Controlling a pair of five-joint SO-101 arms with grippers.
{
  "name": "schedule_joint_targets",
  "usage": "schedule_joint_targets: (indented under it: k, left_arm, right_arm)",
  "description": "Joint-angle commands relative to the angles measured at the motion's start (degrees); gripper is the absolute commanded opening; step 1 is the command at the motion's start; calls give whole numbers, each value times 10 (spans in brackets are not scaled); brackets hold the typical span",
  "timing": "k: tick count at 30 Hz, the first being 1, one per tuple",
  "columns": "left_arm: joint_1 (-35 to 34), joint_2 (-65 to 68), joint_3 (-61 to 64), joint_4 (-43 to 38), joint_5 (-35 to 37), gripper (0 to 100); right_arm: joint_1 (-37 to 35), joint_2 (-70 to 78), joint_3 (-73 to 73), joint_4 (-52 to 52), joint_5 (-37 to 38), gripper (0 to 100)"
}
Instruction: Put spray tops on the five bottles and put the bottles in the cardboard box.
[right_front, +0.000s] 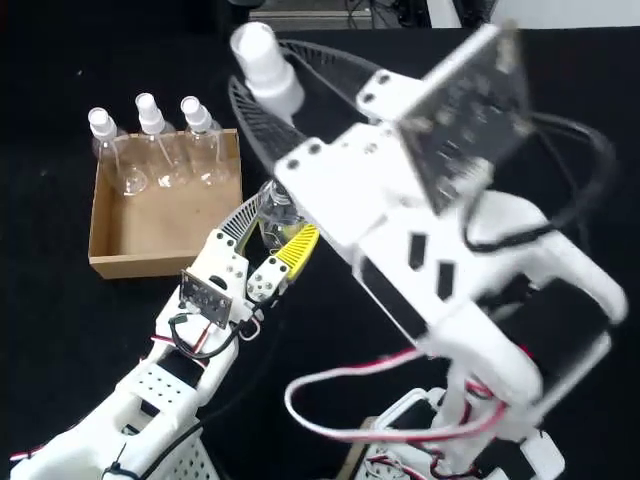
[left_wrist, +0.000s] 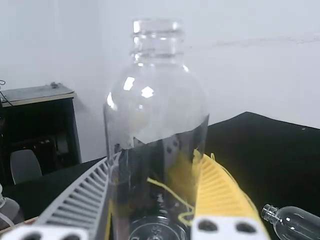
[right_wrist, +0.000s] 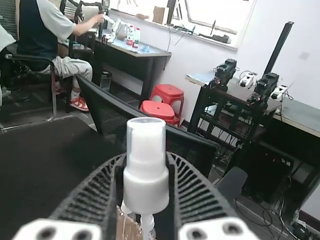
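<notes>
The right gripper (right_wrist: 146, 162), on the larger-looming arm, is clamped on a white spray top (right_wrist: 145, 165). The top is carried high over the middle of the black table (right_front: 60, 330), judged so that it can be lowered onto a neck. The left gripper (right_front: 272, 228) is closed around the lower body of a clear bottle (left_wrist: 156, 115), gripped between one grey and one yellow finger. It is held just right of the near right corner of the cardboard box (right_front: 150, 235), presumably to steady it for capping. The box lies at the left of the table, and three capped bottles (right_front: 150, 150) are stood in a row along its far wall, leaving the near floor bare for those to come. The held bottle's long axis is kept upright, its open threaded neck pointing up. The spray top's axis is likewise vertical, head up and thin tube hanging down, so the two are judged roughly matched in direction, though whether they are lined up cannot be told. One uncapped bottle (left_wrist: 292, 222) is lying on its side on the table.
</notes>
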Motion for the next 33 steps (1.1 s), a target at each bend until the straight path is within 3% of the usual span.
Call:
schedule_joint_targets:
  k: [1, 17, 24, 33]
  left_arm:
    - [2, -4, 13, 3, 5, 30]
    - [5, -8, 13, 2, 6, 30]
    - [5, -9, 13, 2, 6, 30]
    - [5, -9, 13, 2, 6, 30]
  right_arm:
    - [4, -11, 53, -66, -6, 10]
    - [-4, -16, 118, -116, -5, 10]
    - [-24, -100, 191, -127, -4, 10]
    - [-20, -211, 422, -328, -5, 10]
